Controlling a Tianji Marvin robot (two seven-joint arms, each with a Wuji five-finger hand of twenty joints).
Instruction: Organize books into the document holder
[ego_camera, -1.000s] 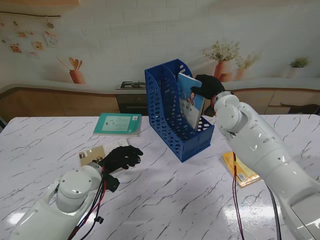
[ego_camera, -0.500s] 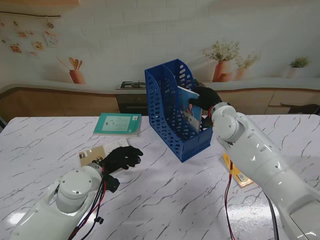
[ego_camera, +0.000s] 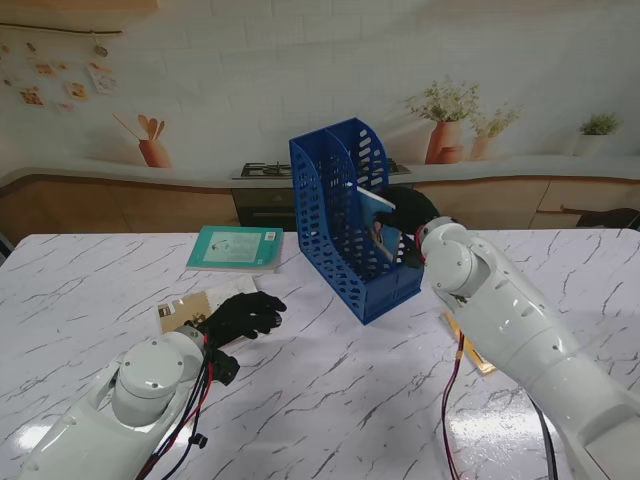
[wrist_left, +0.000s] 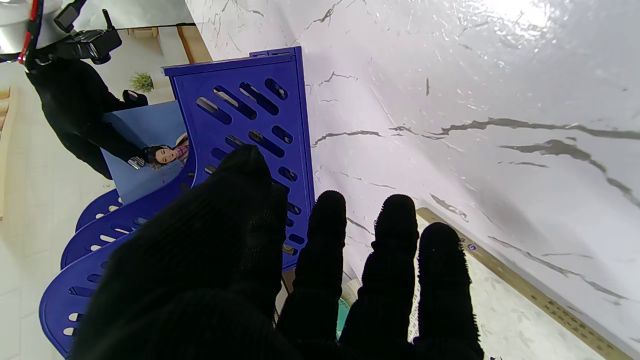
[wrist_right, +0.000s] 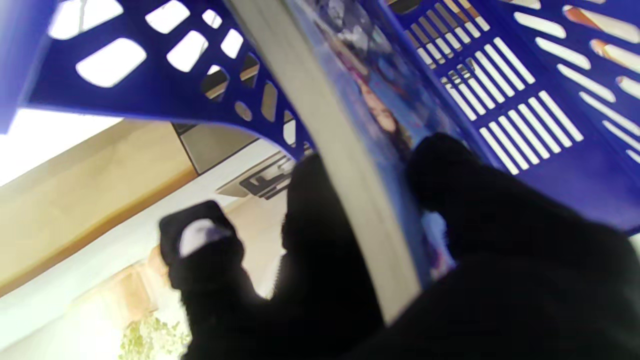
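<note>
A white marble-patterned surface is seen before a tiled kitchen wall with potted plants on a counter. A blue perforated document holder is stood near the middle of the surface, its open side turned toward the robot's right. A blue-covered book is partly inside the holder's right-hand compartment, tilted, with its outer edge projecting from the opening. The right hand is letting go of that book: in the right wrist view the page edge is still between the black-gloved fingers, the cover facing the slotted wall. The left hand is held above the surface, nearer to me and to the left, its fingers spread and holding nothing. A tan book is partly covered by that hand. A teal book lies flat to the left of the holder. An orange book is partly hidden behind the right arm.
</note>
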